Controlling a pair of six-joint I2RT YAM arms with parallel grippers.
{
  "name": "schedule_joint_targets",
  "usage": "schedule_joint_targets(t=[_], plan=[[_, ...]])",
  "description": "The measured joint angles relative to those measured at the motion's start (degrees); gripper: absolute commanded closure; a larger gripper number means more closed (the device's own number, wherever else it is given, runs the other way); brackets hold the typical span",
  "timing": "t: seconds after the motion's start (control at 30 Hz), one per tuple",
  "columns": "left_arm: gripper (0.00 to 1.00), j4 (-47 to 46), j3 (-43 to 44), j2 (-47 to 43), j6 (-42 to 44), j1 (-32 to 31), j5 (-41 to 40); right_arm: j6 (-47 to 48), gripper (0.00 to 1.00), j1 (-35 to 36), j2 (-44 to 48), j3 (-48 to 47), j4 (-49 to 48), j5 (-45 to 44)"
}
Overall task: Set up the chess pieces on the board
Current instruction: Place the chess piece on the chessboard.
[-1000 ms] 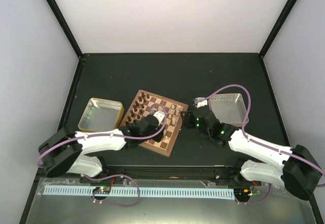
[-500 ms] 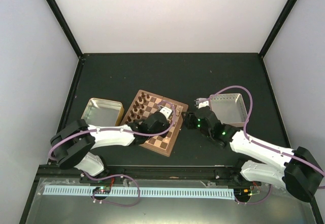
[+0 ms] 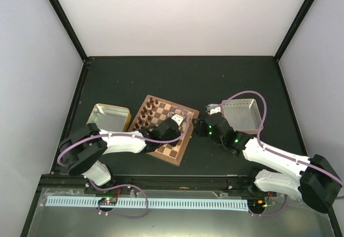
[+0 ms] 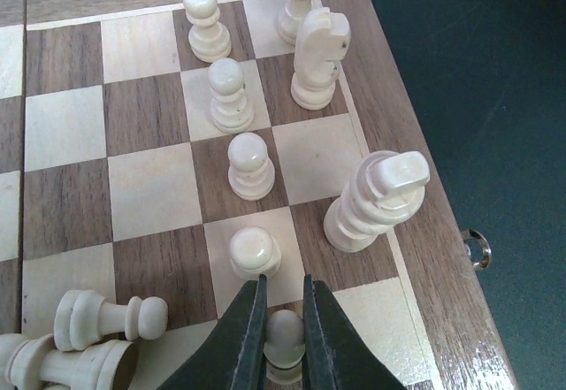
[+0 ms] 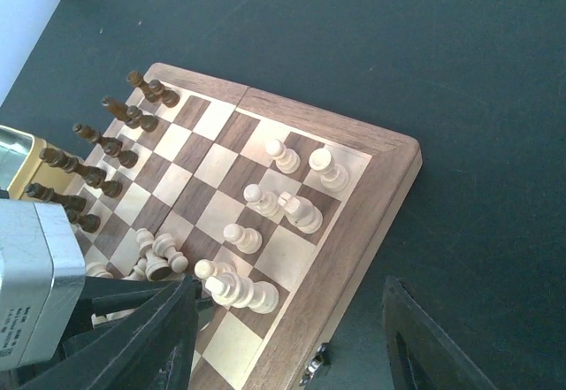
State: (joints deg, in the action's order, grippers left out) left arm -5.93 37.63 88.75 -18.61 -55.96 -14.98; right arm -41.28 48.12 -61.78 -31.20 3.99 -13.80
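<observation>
The board lies at the table's middle. Cream chess pieces stand along its right side: four pawns in a column, a knight and a tall piece. Several more lie in a heap. My left gripper is shut on a cream pawn, upright over the square just before the last standing pawn. I cannot tell whether it touches the board. My right gripper is open and empty, hovering at the board's right rim.
Dark brown chessmen stand in two rows on the board's far left side. A gold tin tray sits left of the board. A pinkish-grey square tray sits to the right, behind the right arm.
My left gripper has moved right across the board towards the row of cream pawns. The right gripper has stayed almost still, at the board's rim.
</observation>
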Motion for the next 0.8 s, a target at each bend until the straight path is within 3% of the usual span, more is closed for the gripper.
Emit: schedule_joint_targets(t=[0.47,0.8], plan=[[0.92,1.75,0.61,0.42,0.00,0.00,-0.02,0.00,0.42,0.00,-1.81,0.00,-0.02,0.94],[0.82,2.14,0.61,0.42,-0.02,0.00,-0.09,0.00,0.42,0.00,-1.92,0.00,-0.04,1.05]])
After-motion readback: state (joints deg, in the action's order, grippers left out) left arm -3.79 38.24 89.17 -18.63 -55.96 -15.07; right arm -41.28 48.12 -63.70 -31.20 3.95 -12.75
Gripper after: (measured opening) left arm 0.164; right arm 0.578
